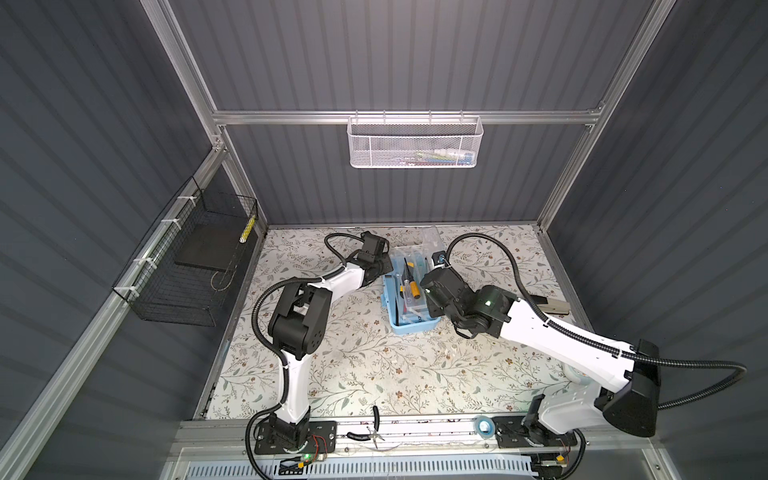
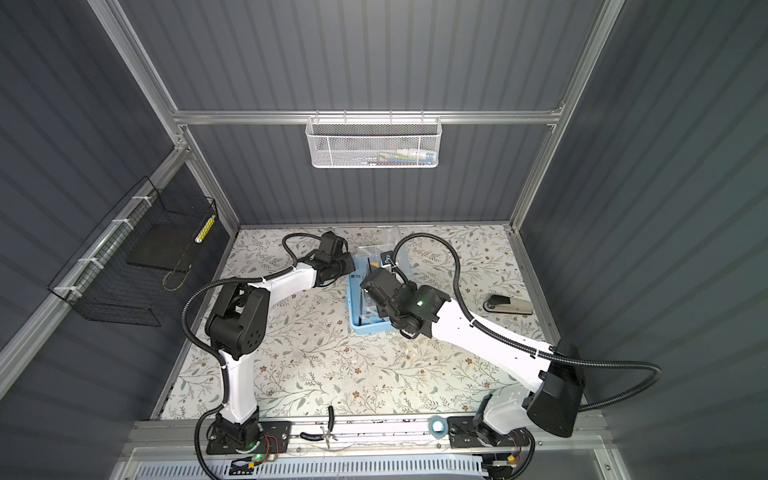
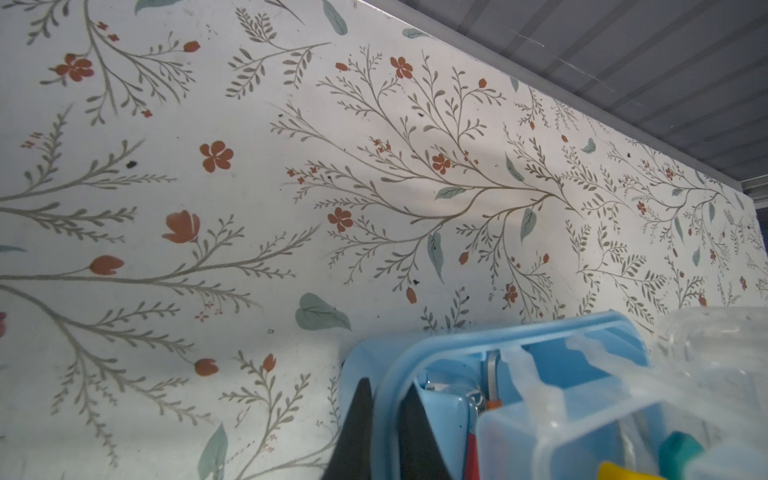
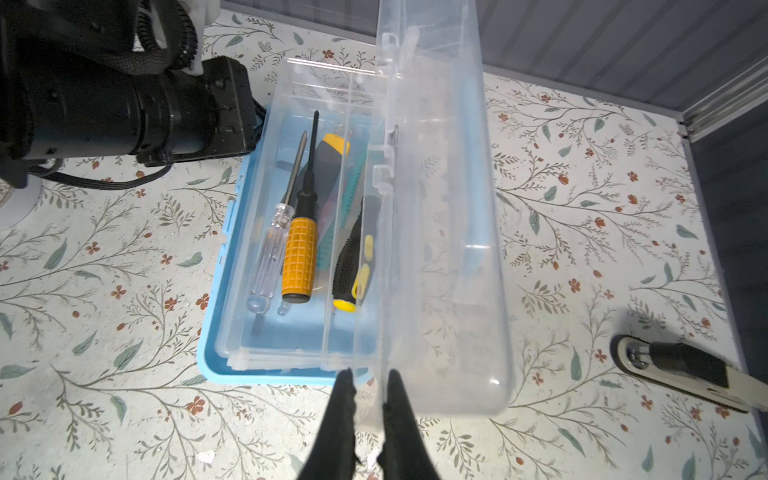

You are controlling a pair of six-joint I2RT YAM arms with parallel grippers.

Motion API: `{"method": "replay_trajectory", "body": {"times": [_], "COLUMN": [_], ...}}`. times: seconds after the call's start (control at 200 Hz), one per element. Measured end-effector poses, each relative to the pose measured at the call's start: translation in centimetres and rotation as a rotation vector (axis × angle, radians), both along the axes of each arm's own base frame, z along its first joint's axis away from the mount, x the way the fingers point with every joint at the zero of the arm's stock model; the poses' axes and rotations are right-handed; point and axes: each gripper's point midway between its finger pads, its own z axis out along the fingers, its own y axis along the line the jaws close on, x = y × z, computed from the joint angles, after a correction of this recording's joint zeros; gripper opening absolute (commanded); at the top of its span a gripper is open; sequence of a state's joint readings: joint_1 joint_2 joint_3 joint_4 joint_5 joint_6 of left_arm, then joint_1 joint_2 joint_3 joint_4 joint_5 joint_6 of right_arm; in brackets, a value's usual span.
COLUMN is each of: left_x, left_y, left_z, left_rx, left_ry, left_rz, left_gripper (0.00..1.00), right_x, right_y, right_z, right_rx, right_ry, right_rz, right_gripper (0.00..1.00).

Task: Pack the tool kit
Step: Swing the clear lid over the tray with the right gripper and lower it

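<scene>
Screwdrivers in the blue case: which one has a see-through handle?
The clear-handled screwdriver, lying nearest the blue side wall of the case. The orange-handled screwdriver beside it has a ribbed, opaque grip.

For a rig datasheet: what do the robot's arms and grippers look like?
The left arm and right arm have white shells, black joints and looping black ribbed conduits; a green light glows on the right one. The left gripper and right gripper have tapered black fingers.

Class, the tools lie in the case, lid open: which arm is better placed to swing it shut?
Right. The right end effector pinches an edge of the clear lid, while the left end effector clamps the rim of the blue case, likely steadying it.
</scene>
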State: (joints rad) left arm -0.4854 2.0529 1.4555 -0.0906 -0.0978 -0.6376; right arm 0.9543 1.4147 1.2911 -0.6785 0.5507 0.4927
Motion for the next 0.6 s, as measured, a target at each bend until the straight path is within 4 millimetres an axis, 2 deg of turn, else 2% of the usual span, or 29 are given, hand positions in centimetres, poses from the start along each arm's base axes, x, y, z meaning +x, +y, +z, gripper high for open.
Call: {"method": "replay_trajectory", "body": {"times": [0.155,0.275,0.55,0.6], "left_x": [-0.2,-0.7,-1.1,-1.1], "left_y": [-0.4,-1.3,-1.5,-1.5], "left_z": [0.0,-0.1,-0.5,-0.5], "left_rx": [-0.016,-0.036,-0.053,-0.053], "left_ry": [0.008,0.02,0.035,0.035], "left_rz": [-0.006,-0.006,0.017,0.017], "left_gripper": [0.0,0.0,0.0,0.09], "right_x": [-0.7,-1.1,-1.3,-1.2], "right_y": [1.9,3.6,4.4,4.4], "right_z": [0.0,1.1,3.4,3.7], "right_rx": [0.069,0.156,0.255,0.269], "right_ry": [0.031,0.024,-0.011,-0.017], "right_rz": [0.057,0.099,0.131,0.131], "right_gripper": [0.18,0.23,0.29,0.3]}}
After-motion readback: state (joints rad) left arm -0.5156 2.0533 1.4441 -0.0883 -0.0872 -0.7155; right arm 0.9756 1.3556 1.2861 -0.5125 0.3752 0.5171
